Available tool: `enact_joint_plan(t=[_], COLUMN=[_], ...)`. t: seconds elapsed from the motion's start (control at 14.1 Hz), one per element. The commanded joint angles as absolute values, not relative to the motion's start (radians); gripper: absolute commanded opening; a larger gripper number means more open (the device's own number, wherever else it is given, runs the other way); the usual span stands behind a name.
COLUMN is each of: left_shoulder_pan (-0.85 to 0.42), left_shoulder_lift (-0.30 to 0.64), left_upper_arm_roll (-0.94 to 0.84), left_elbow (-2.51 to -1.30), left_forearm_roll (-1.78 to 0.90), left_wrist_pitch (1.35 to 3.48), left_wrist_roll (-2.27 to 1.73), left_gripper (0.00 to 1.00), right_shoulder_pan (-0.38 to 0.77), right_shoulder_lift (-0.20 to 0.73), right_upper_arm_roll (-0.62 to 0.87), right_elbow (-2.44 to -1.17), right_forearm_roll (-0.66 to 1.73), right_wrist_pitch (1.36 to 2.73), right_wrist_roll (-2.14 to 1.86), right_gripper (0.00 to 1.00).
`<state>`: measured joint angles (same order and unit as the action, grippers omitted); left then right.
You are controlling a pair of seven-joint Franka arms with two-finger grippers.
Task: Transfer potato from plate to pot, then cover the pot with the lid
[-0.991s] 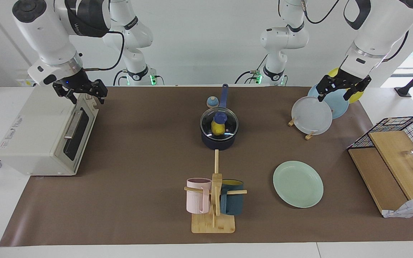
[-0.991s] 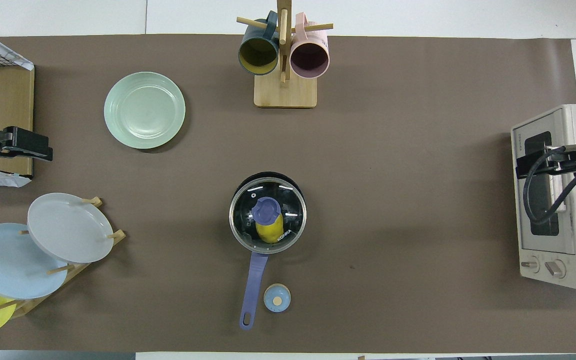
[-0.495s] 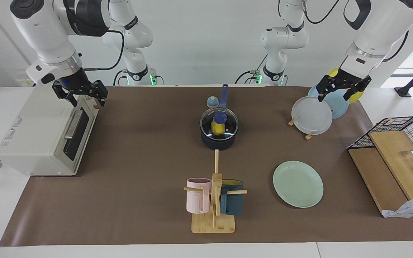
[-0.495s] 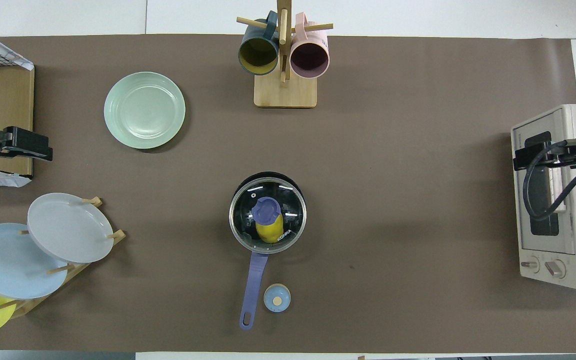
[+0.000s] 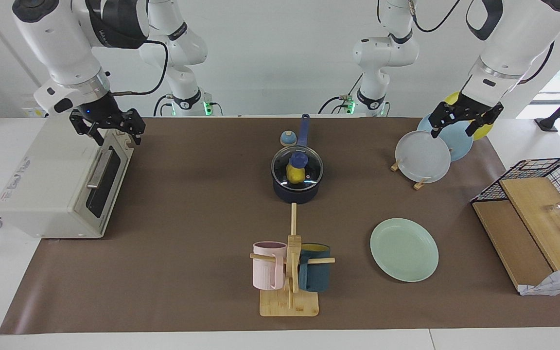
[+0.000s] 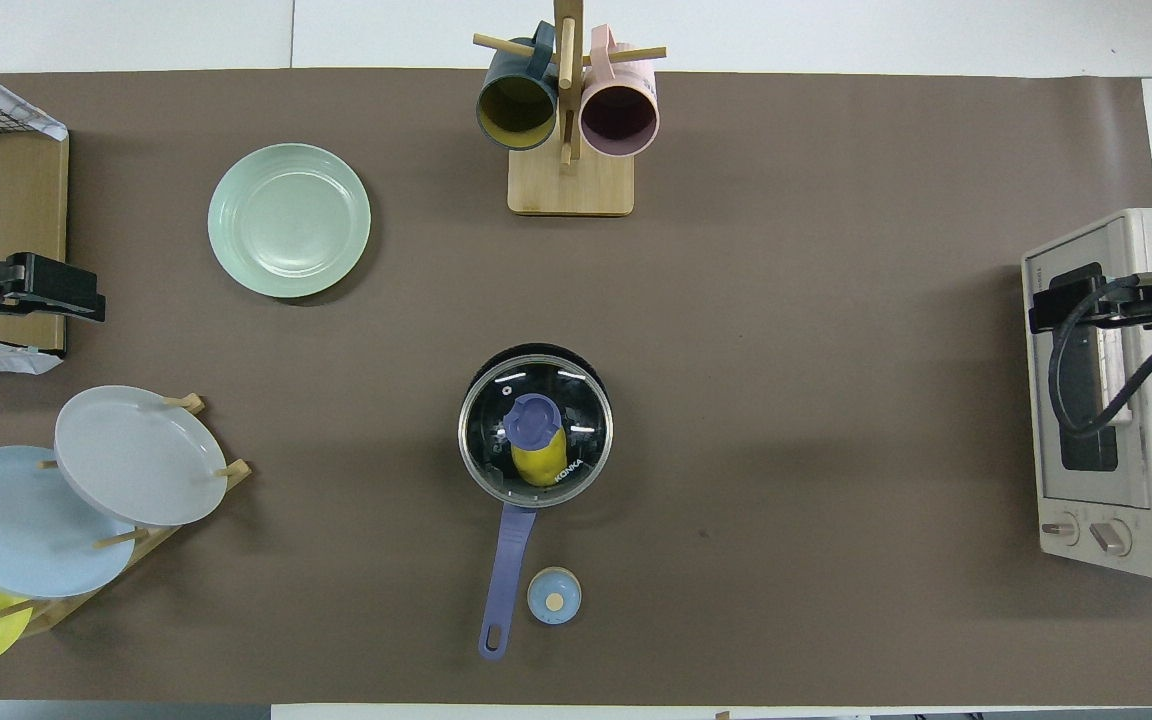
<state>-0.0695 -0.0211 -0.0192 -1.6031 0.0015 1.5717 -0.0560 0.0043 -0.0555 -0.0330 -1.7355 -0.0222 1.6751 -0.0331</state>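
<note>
Right gripper (image 5: 107, 127) up over the toaster oven (image 5: 61, 180) at the right arm's end of the table (image 5: 187, 218), fingers spread wide, holding nothing. Left gripper (image 5: 462, 119) up near the rack of upright plates (image 5: 430, 150) at the left arm's end, fingers likewise apart and empty. Both well apart from the pot (image 5: 297, 187), which sits mid-table between them.

Potato (image 6: 539, 462) inside the pot, seen through the lid (image 6: 536, 430), long axis running roughly toward and away from the robots, partly hidden under the blue knob. Lid seated flat on the pot's rim, closed. Pot handle (image 6: 504, 580) straight, pointing toward the robots. Small blue bell (image 6: 554, 596) just beside the handle, on the side toward the right arm's end.

Mint-green plate (image 5: 404, 249) bare, farther from the robots than the pot, toward the left arm's end. Mug tree (image 5: 290, 272) with a pink mug and a dark teal mug farther from the robots than the pot, in line with it.
</note>
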Motion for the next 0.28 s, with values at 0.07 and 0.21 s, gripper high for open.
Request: enact_joint_plan(t=[0.07,0.21], left_shoulder_pan=[-0.066,-0.066], left_shoulder_lift=[-0.029,-0.029], left_upper_arm_roll=[-0.021,-0.021], left_elbow=[-1.611,-1.611], left_forearm_roll=[0.023,0.023], left_wrist_pitch=[1.563,1.563], left_wrist_roll=[-0.058,-0.058], left_gripper=[1.00,1.00], right_shoulder_pan=[-0.006,-0.006], right_shoulder_lift=[-0.055,-0.055], right_upper_arm_roll=[-0.021,-0.021], right_elbow=[-1.726,-1.727], right_forearm_roll=[-0.005,-0.005], right_wrist_pitch=[1.687,1.686], right_wrist_roll=[-0.054,-0.054], right_gripper=[1.00,1.00])
